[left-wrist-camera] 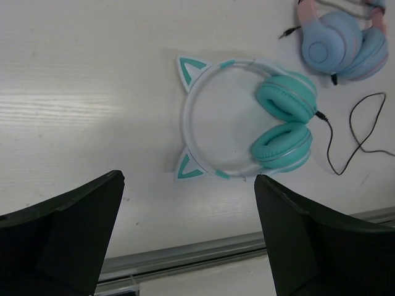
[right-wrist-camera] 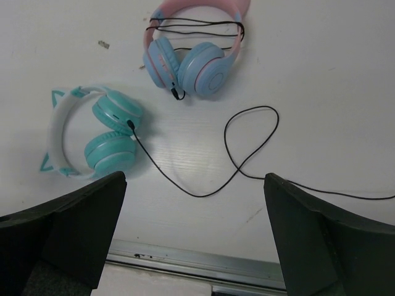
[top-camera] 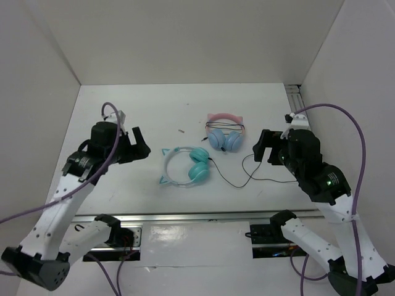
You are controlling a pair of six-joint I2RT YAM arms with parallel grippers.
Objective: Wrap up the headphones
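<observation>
Teal headphones (top-camera: 198, 171) lie flat at mid-table (top-camera: 136, 105). The white-and-teal headband, with two cat ears, is at left; the cushioned cups are side by side at right. A thin black cable (right-wrist-camera: 196, 196) trails loosely rightward. Left gripper (top-camera: 139, 145) and right gripper (top-camera: 264, 148) hover at either side, jaws apart and empty.

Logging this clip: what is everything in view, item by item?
teal headphones: one pair, teal cups, white-and-teal headband with cat ears, flat at table centre
black cable: one, black, plugged into a teal cup, trailing loose toward the right
pink headphones: one pair, pink headband, light-blue cups, behind the teal pair, black cord wound across the headband
small speck: one, dark, left of the pink pair; cannot tell what it is
table: one, white
metal rail: one, silver, along the near edge
left gripper: one, black, open, empty, left of the teal pair
right gripper: one, black, open, empty, above the loose cable
</observation>
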